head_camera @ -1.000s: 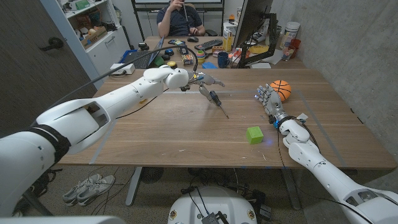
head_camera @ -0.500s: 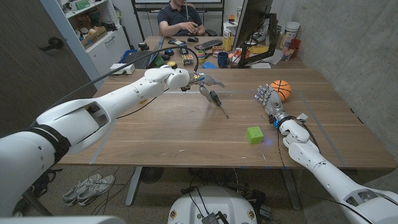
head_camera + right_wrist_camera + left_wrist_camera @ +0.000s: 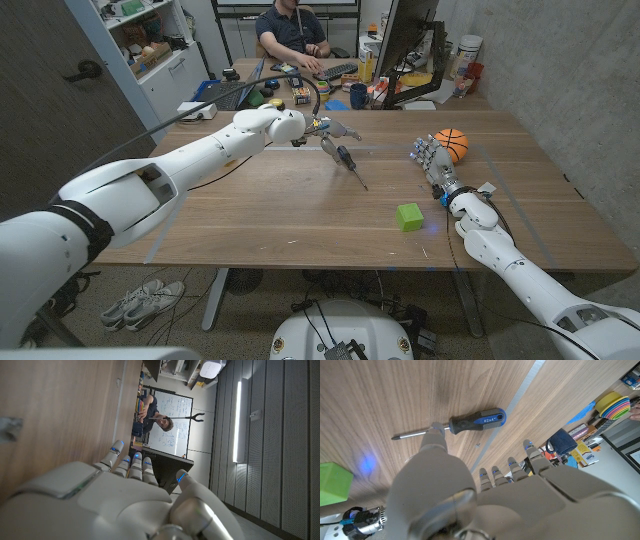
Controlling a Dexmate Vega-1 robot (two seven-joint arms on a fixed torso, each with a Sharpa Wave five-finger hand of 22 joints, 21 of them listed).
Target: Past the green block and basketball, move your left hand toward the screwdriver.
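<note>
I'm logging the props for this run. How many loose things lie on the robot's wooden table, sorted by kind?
Screwdriver: 1
Green block: 1
Basketball: 1
Total: 3

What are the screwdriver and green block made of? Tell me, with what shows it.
Screwdriver: shiny silvery shaft, likely metal; black and blue handle with printed lettering, probably rubbery plastic. Green block: matte, uniform bright green with no grain, perhaps foam or painted wood; unclear.
</note>
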